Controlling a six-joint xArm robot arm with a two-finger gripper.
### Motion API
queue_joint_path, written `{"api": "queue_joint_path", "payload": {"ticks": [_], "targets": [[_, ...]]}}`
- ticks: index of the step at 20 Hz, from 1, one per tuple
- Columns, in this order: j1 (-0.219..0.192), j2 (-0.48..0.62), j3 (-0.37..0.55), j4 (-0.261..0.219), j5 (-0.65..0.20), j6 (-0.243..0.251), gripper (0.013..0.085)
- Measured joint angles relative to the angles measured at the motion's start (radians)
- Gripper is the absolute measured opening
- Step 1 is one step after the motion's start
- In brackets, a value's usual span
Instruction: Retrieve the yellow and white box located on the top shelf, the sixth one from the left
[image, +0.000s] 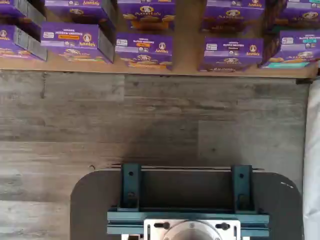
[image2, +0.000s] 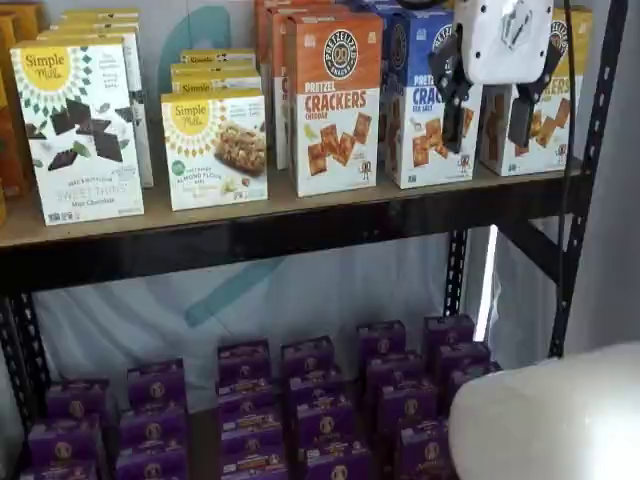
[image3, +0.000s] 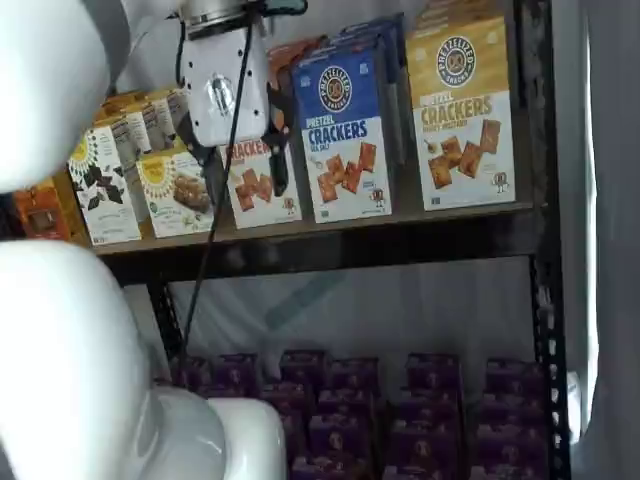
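Two black fingers of the gripper (image2: 490, 110) hang apart, empty, at the upper right of a shelf view, in front of the yellow and white box (image3: 463, 115) on the top shelf (image2: 300, 225). Centre squarely on its narrow sides before closing, clear of the blue-topped crackers box (image3: 342, 140).

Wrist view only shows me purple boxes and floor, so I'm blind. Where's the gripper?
Observer: In both shelf views the gripper hangs at the height of the top shelf, in front of the cracker boxes.
Operator: Open?
Observer: Yes, a clear gap shows between its fingers, and it holds no box.
Operator: Target upright?
Observer: The yellow and white box stands upright at the end of the row, next to the blue-topped box.
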Motion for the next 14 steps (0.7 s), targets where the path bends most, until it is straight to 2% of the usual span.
{"api": "queue_joint_path", "payload": {"ticks": [2, 7, 9, 11, 12, 14], "targets": [[-0.038, 0.004, -0.003, 0.040, 0.009, -0.018, 0.0850], [-0.046, 0.003, 0.000, 0.048, 0.009, -0.026, 0.0850], [-0.025, -0.005, 0.008, 0.014, -0.010, -0.021, 0.0850], [0.000, -0.022, 0.027, -0.046, -0.059, -0.019, 0.0850], [0.001, -0.033, 0.040, -0.077, -0.096, -0.025, 0.0850], [-0.036, -0.035, 0.051, -0.104, -0.146, -0.064, 0.0850]]}}
